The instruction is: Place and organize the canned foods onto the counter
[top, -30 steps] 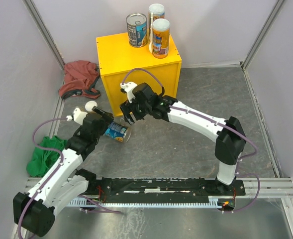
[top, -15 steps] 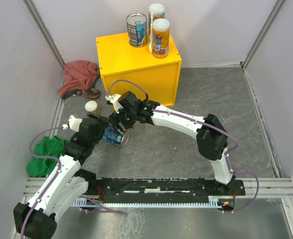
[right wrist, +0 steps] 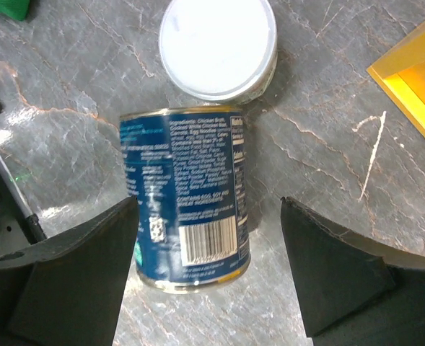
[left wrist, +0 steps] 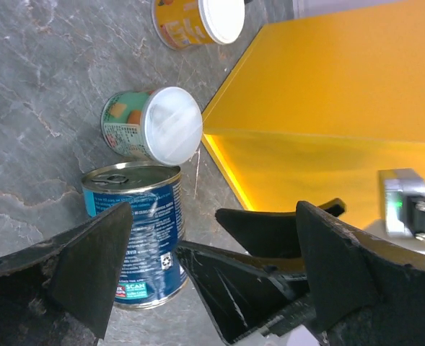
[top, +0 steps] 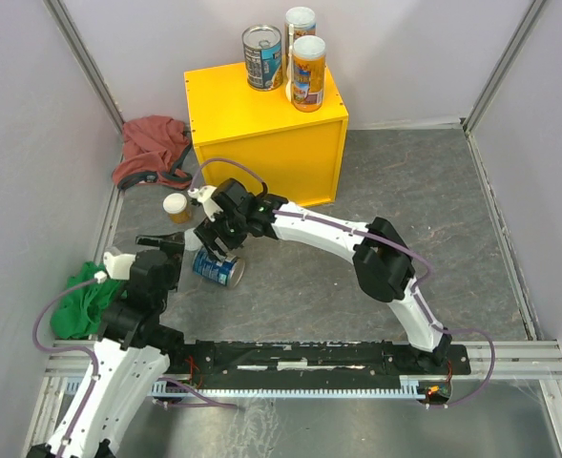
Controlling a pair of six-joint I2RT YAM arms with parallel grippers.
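Grey floor (top: 309, 286), toppled blue tin (right wrist: 185, 194), barcode (right wrist: 206, 244) only right-wrist-visible; left gripper (left wrist: 212, 216), right gripper (right wrist: 208, 205) agape.

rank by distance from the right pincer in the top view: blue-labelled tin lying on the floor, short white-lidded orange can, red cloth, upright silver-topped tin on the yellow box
1. blue-labelled tin on its side, under the open right pincer
2. short white-lidded orange can, to its left
3. red cloth, far left by the wall
4. upright silver-topped tin, atop the yellow box

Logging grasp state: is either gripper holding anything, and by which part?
Nothing is held. The right gripper hovers above the blue-labelled tin lying on its side, jaws open; left gripper open, empty.
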